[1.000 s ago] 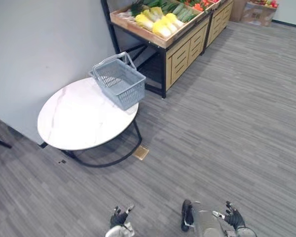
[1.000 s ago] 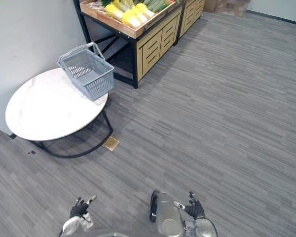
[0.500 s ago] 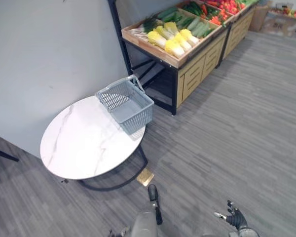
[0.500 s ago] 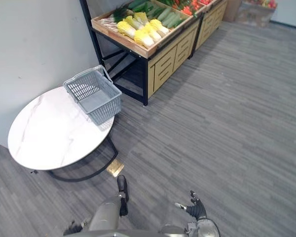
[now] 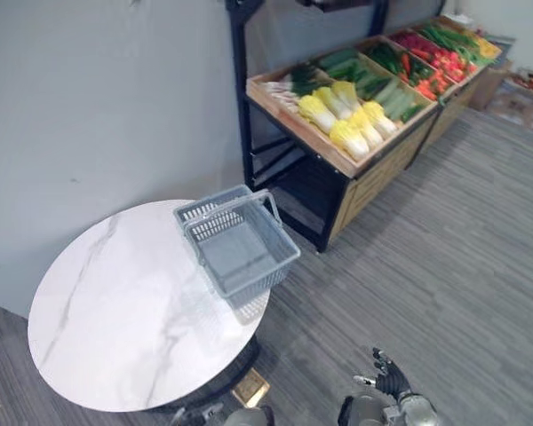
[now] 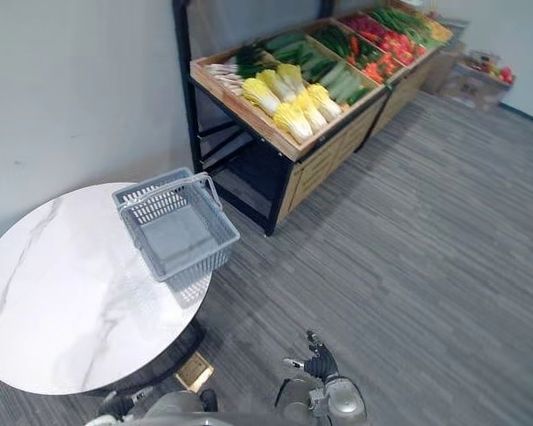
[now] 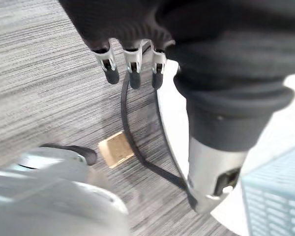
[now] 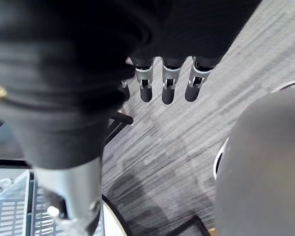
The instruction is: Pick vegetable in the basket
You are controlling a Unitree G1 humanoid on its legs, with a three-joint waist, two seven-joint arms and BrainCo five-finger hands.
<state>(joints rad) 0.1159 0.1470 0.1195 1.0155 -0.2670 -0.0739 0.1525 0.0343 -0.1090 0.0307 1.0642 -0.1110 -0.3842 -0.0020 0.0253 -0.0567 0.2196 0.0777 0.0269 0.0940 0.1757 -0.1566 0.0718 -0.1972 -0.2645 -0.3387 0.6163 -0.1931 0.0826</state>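
Vegetables (image 5: 351, 120) on the stand (image 5: 384, 170), well apart from basket (image 5: 240, 248) — step closer first; left hand (image 7: 132, 69) and right hand (image 8: 168, 86) seemingly relaxed, empty.

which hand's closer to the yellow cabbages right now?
Right. The right hand hangs over open floor, on the side of the yellow cabbages; the left hand hangs by the round table at its near edge, farther from them.

A grey basket (image 5: 253, 280) is sitting at the round white surface's (image 5: 107, 319) edge; vegetables (image 5: 351, 120) are lying on the wooden shelf (image 5: 377, 173).
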